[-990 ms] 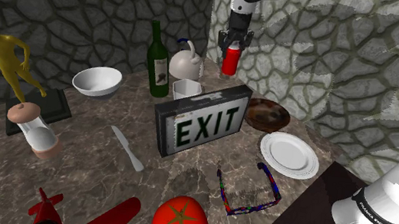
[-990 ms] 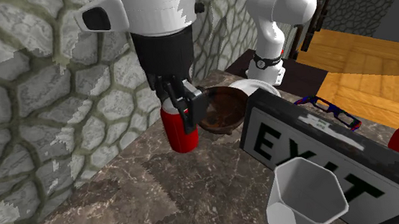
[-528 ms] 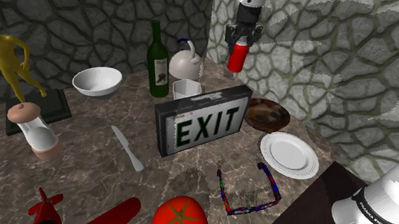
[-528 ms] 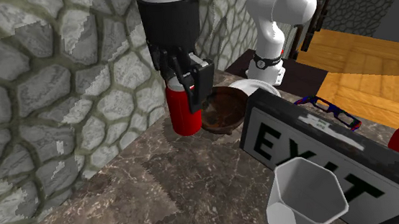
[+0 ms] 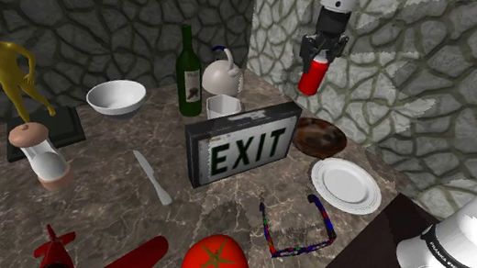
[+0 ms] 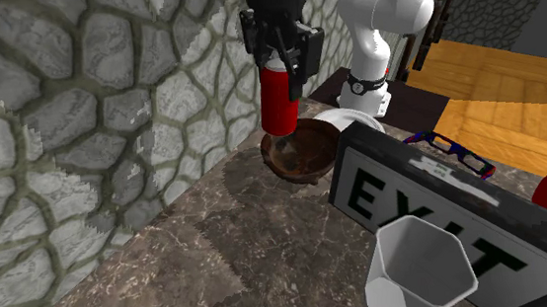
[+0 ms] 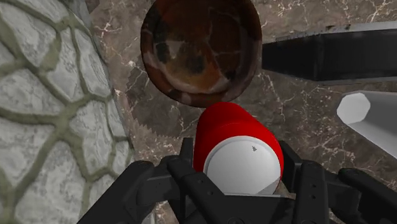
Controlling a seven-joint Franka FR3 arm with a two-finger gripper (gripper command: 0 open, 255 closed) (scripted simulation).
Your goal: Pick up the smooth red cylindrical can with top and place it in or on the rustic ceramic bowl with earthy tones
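One brown bowl (image 5: 319,136), one white bowl (image 5: 115,97), one red can (image 5: 309,76), one plate (image 5: 345,185), one bottle (image 5: 189,77)

EXIT sign (image 5: 239,149), green btl (image 5: 188,75), plate (image 5: 345,186), glasses (image 5: 295,227)

Gripper (image 5: 318,60) clasps red can (image 5: 309,77) aloft — brown bowl (image 5: 319,136) on table (image 5: 99,205), apart.

red can (image 5: 309,77) (white top), upright, aloft near the mottled brown bowl (image 5: 321,139)
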